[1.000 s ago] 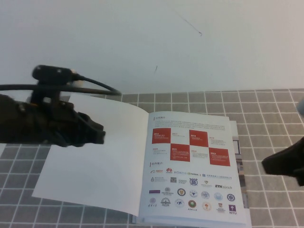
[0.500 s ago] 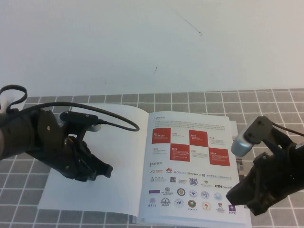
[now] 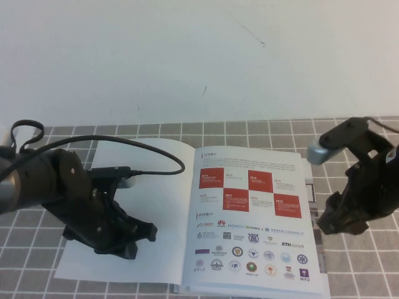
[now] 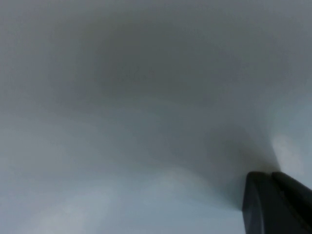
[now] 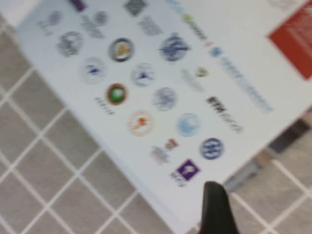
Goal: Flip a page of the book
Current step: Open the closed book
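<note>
1. Glossy white, the book (image 3: 187, 215) is laid open on the grey tiled mat (image 3: 361, 274); the page (image 3: 252, 221) lies flat just left of the right gripper (image 3: 333, 224).
2. The left gripper (image 3: 134, 240) is lowered over the blank sheet (image 3: 149, 187); neither grip can be made out.

The book (image 3: 187, 215) lies open and flat on the counter (image 3: 249, 128), a large thin white booklet with glossy pages. Its left half is a plain white sheet. The page (image 3: 252, 218) on the right half carries small text on top, then red and white checkered squares, then rows of small round and coloured logos. This page lies flat, not lifted.
</note>
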Robot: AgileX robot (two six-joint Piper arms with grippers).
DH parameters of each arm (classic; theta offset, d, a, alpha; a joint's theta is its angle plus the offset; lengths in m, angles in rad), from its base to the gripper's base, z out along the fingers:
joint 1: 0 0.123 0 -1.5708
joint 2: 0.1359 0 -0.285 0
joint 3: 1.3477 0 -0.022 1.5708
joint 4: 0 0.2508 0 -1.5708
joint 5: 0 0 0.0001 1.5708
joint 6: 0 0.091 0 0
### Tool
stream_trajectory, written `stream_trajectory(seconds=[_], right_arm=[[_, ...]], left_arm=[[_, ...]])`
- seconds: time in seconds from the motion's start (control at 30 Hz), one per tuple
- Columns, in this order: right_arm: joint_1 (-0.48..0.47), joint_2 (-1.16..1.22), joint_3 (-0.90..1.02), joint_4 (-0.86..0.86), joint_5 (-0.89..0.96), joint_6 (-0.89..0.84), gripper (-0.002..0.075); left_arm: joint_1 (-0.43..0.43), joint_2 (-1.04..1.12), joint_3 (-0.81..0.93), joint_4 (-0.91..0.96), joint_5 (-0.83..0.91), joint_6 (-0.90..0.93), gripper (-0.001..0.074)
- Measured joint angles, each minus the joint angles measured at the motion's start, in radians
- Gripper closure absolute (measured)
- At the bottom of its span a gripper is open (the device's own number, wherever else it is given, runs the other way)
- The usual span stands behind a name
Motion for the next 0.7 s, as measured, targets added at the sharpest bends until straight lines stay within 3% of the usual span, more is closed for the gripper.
stream_trajectory(seconds=[0.13,0.43,0.7], right_arm=[[0.0,0.0,-0.052,-0.137,-0.007,0.122,0.0291],[0.0,0.033,-0.06,-0.154,-0.082,0.207,0.0281],[0.0,0.117,-0.06,-0.133,-0.122,0.289,0.0281]], left_arm=[[-0.038,0.0,0.0,-0.052,0.015,0.013,0.0738],[-0.208,0.0,0.0,-0.093,-0.03,0.034,0.0738],[-0.207,-0.019,-0.047,-0.066,-0.078,0.045,0.0738]])
